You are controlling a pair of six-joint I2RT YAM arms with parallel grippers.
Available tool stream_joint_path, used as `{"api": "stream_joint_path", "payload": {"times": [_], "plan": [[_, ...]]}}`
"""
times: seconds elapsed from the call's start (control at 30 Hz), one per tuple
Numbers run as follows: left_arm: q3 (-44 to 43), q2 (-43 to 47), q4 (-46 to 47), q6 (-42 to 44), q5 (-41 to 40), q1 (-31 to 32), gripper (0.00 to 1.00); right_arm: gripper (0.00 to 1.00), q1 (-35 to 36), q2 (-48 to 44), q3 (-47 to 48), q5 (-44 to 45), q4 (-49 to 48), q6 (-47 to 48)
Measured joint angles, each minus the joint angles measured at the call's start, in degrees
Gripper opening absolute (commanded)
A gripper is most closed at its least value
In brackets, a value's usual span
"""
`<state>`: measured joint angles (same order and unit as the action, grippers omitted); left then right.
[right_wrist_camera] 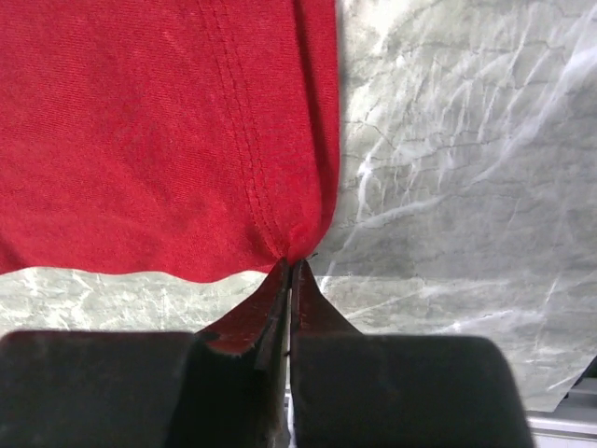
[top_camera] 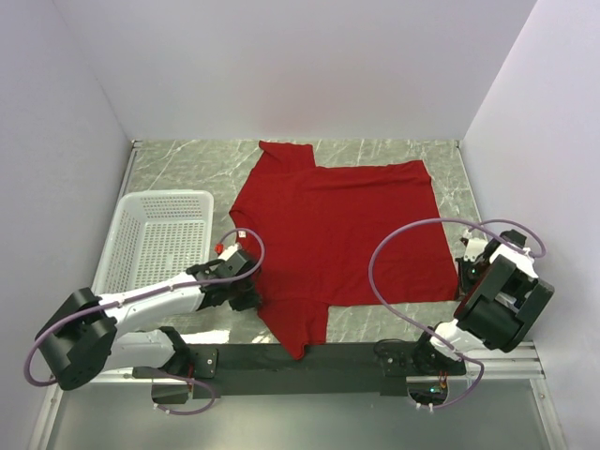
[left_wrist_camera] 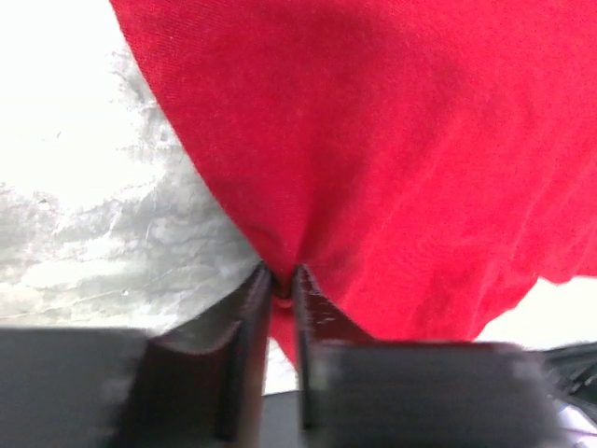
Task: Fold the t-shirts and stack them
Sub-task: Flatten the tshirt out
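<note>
Deep-red t-shirt point(top_camera: 342, 234) lies spread flat on the marbled table point(top_camera: 394, 153), one sleeve far, one near. Jaws of the left gripper point(left_wrist_camera: 282, 277) are pinched on the shirt's left edge. Those of the right gripper point(right_wrist_camera: 291, 264) are clamped on its hemmed near-right corner. White mesh basket point(top_camera: 159, 234) sits left of the shirt, apart.

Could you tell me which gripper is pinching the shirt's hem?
The right gripper: it pinches the t-shirt at its stitched hem corner, while the left gripper pinches it by the near sleeve.
</note>
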<state>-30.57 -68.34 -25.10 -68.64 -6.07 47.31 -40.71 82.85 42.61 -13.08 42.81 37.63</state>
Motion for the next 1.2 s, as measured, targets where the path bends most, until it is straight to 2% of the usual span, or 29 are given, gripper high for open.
{"api": "stream_joint_path", "payload": {"times": [0.1,0.33,0.73,1.0,1.03,1.07,1.1,1.17,1.2], "plan": [[-0.1,2.0,-1.4,0.8,0.4,0.0,0.01,0.00,-0.8,0.0,0.0,-0.2,0.1,0.0],[-0.3,9.0,-6.6,2.4,4.0,0.0,0.01,0.00,-4.5,-1.2,0.0,1.9,1.4,3.9],[1.4,25.6,-19.1,2.8,14.6,0.2,0.01,0.00,-11.0,-8.3,-2.8,8.0,7.5,14.0],[1.5,27.5,-24.2,3.1,21.2,0.2,0.03,0.00,-14.2,-14.2,-3.6,10.8,12.6,19.5],[1.3,27.3,-25.0,3.2,21.4,0.2,0.08,0.08,-14.6,-14.8,-3.6,10.8,13.3,20.1],[0.4,26.6,-26.7,3.5,21.4,0.2,0.34,0.32,-15.0,-15.5,-3.5,10.7,14.3,20.5],[-0.8,26.1,-28.2,4.1,21.1,0.2,0.46,0.44,-15.2,-16.0,-3.1,10.3,15.4,20.7],[-6.7,24.6,-33.0,4.7,18.1,0.3,0.74,0.63,-15.4,-16.3,-0.6,8.0,18.1,21.2],[-11.6,23.7,-34.4,5.2,16.0,0.3,0.78,0.65,-15.0,-16.1,1.4,6.6,19.0,20.8]]}}
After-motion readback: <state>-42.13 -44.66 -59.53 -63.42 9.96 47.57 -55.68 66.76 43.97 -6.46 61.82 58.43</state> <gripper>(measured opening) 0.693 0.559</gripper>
